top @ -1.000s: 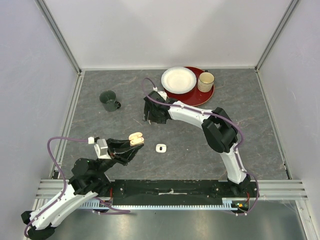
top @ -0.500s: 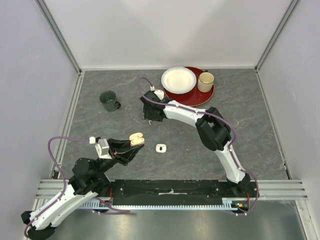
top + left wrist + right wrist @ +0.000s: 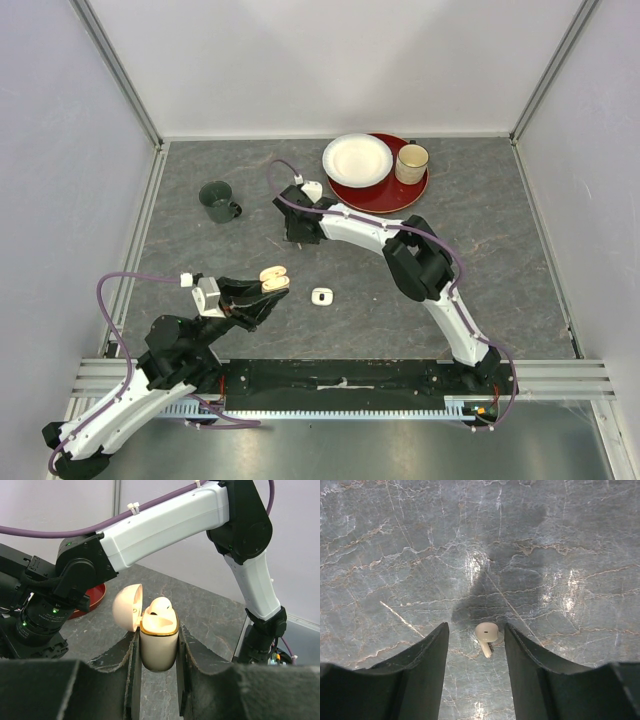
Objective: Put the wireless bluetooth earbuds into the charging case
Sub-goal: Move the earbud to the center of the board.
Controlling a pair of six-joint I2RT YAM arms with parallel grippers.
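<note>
Cream charging case (image 3: 159, 647) stood upright, lid open, one white earbud (image 3: 160, 606) seated inside; second earbud (image 3: 486, 633) lay on the tabletop (image 3: 570, 555).

Lab cell: white panel walls (image 3: 330, 60), aluminium rails (image 3: 560, 372).

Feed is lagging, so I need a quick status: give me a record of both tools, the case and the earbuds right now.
left tool: shut on charging case
charging case: upright, lid open
seated earbud: in the case, top showing
right tool: open, fingers either side of loose earbud, not touching
loose earbud: lying on table
small white item: on table, too small to identify
</note>
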